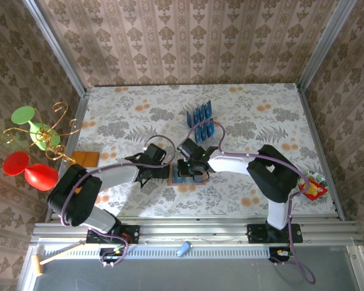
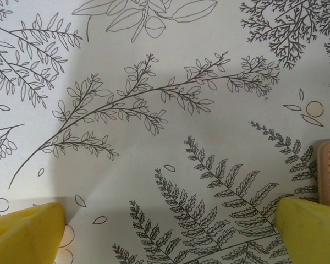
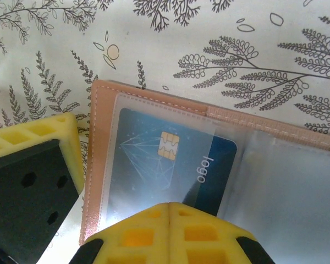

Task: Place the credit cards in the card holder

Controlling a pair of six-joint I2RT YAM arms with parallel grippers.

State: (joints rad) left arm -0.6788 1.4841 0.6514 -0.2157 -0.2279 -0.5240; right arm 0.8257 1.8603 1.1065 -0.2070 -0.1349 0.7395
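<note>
- The right gripper [image 3: 107, 181] hangs low over the open wallet [image 3: 102, 110] with its fingers nearly closed, most likely pinching a card. One yellow finger [image 3: 170, 231] sits at the edge of the blue card [image 3: 154, 159], and the other is pressed against the first.
- The card lies chip-up under a clear sleeve, one end poking out past the sleeve's mouth. The fingers' position suggests they are there to hold the card and slide it fully home.
- The wallet lies flat and opened out, about midway between the left and right edges of the table [image 1: 261, 121] and closer to its near edge, where either arm can reach it.
- The left gripper [image 2: 168, 234] hovers just beside the wallet, on the side facing the table's left edge. Its fingers are wide apart over bare cloth and hold nothing, and the wallet's tan edge shows next to one of them. It looks placed to steady the wallet should a push slide it.
- More cards [image 1: 199, 113] stand in a row near the table's middle, toward the far edge, so most of the job appears to lie ahead.
</note>
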